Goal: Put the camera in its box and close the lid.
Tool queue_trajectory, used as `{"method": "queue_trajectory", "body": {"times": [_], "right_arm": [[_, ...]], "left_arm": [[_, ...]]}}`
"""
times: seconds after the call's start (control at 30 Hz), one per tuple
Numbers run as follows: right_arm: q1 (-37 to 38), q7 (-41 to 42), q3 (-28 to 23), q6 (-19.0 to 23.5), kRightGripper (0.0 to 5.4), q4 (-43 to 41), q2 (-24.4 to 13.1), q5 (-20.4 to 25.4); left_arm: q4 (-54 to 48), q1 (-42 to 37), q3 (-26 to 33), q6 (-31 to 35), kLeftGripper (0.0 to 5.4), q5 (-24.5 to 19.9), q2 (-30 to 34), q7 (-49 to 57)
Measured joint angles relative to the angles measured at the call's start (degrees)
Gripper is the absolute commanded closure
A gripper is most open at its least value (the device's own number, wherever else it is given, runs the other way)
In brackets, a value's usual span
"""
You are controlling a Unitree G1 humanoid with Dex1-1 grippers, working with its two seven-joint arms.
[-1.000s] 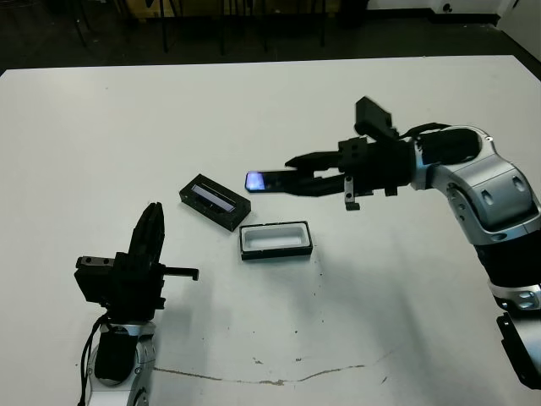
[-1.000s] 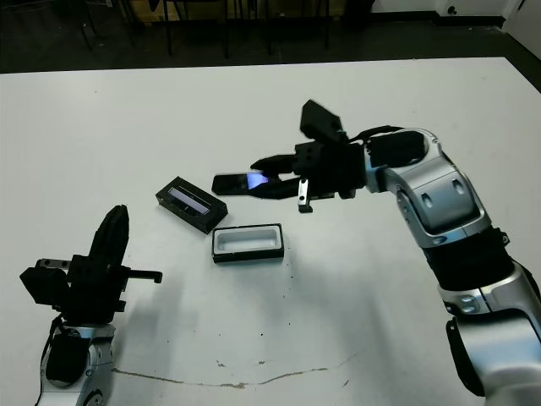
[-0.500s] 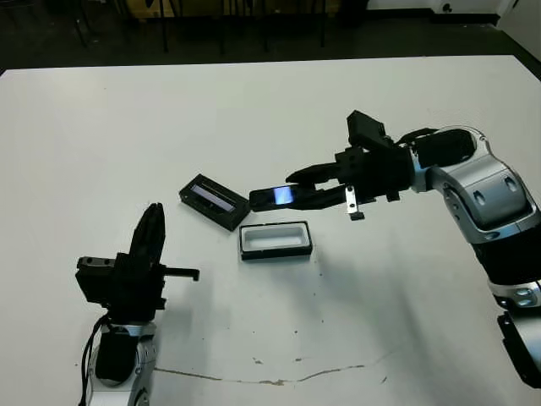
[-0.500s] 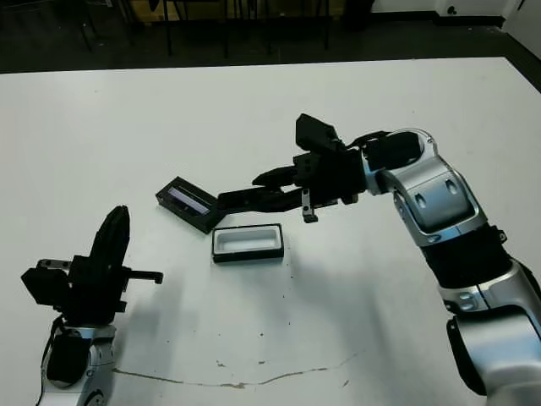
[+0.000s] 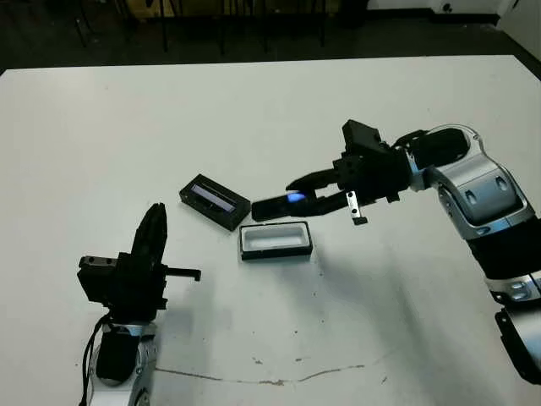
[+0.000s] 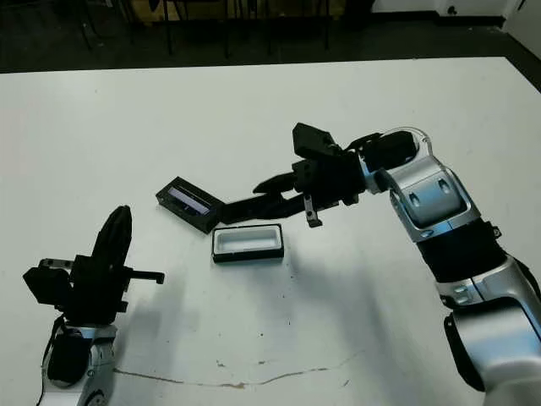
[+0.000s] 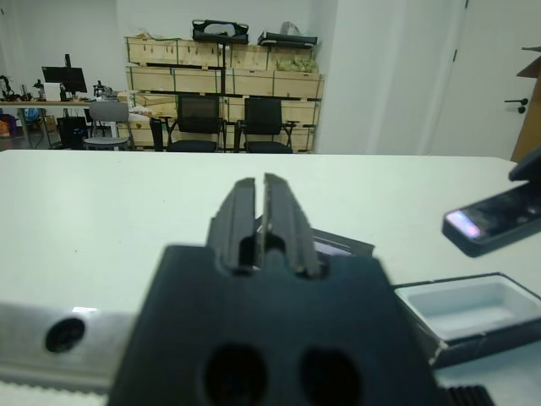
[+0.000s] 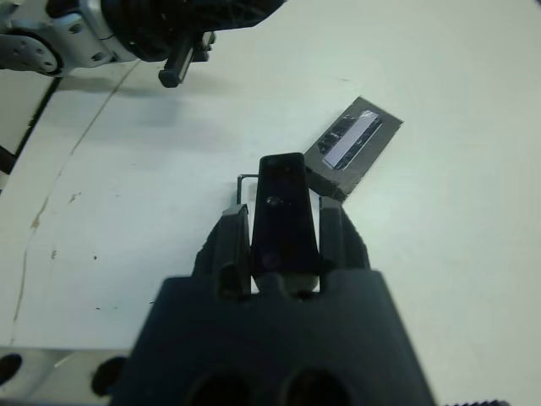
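Just above the far edge of the white-lined black box (image 5: 275,239), your right hand (image 5: 297,193) clamps the slim black rectangular camera (image 5: 281,204). The black, glossy-strip lid (image 5: 214,201) lies left on the white worktop (image 5: 254,110). Your left hand (image 7: 260,222) is closed, empty.

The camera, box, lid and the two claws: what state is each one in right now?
Camera: held in the air above the box, tilted, not in yet.
Box: open, empty, flat on the table.
Lid: off, lying beside the box, window strip up.
Right gripper: shut on the camera.
Left gripper: shut, holding nothing.
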Motion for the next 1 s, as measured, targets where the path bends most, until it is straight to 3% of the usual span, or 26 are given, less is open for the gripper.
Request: {"method": "queue_trajectory", "body": {"times": [0.43, 1.0], "right_arm": [[-0.57, 1.78, 0.94, -4.34, 4.75, 4.64, 1.81, -2.58], [0.48, 2.77, 2.91, -2.65, 4.75, 5.78, 2.59, -3.54]], "left_arm": [[-0.11, 0.07, -0.28, 0.13, 5.40, 0.09, -0.08, 0.34], [-0.11, 0.16, -0.42, -0.16, 5.40, 0.18, -0.10, 0.85]]}}
